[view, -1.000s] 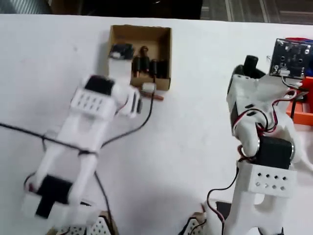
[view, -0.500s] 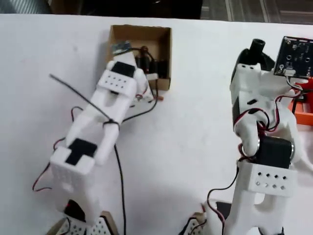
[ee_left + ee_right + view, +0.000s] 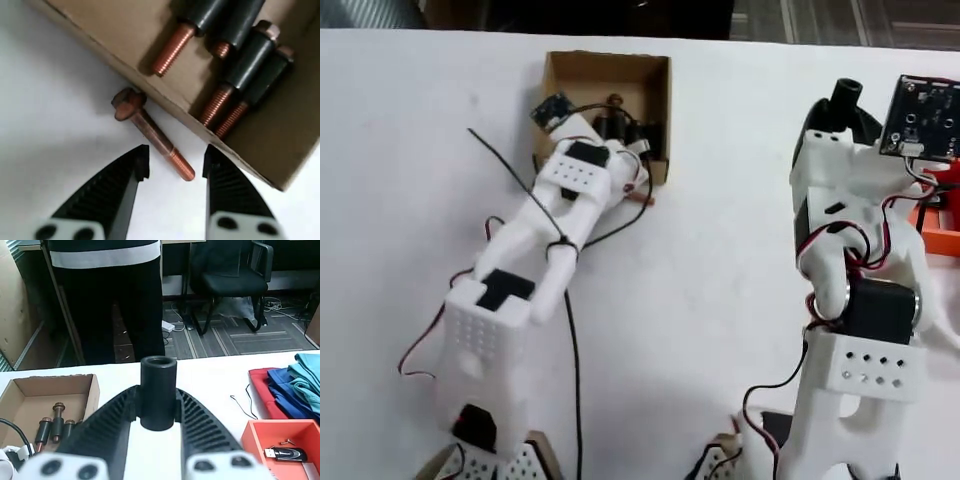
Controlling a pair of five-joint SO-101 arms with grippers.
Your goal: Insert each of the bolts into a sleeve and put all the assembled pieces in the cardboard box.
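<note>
A copper bolt (image 3: 150, 137) lies flat on the white table (image 3: 720, 300), just outside the cardboard box (image 3: 610, 70) at its 5 o'clock corner in the high view, with its head beside the box wall. The left gripper (image 3: 174, 162) hovers over the bolt with its fingers spread, one on each side of the threaded end. Inside the box lie several assembled pieces (image 3: 240, 55) — bolts seated in black tubes. Toward 3 o'clock on the table, the right gripper (image 3: 157, 407) is clamped on a black sleeve (image 3: 158, 390), held upright with its hollow end up.

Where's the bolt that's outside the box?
In the left wrist view, the bare copper bolt lies on the white table beside the brown cardboard box, by the open left pincer.
</note>
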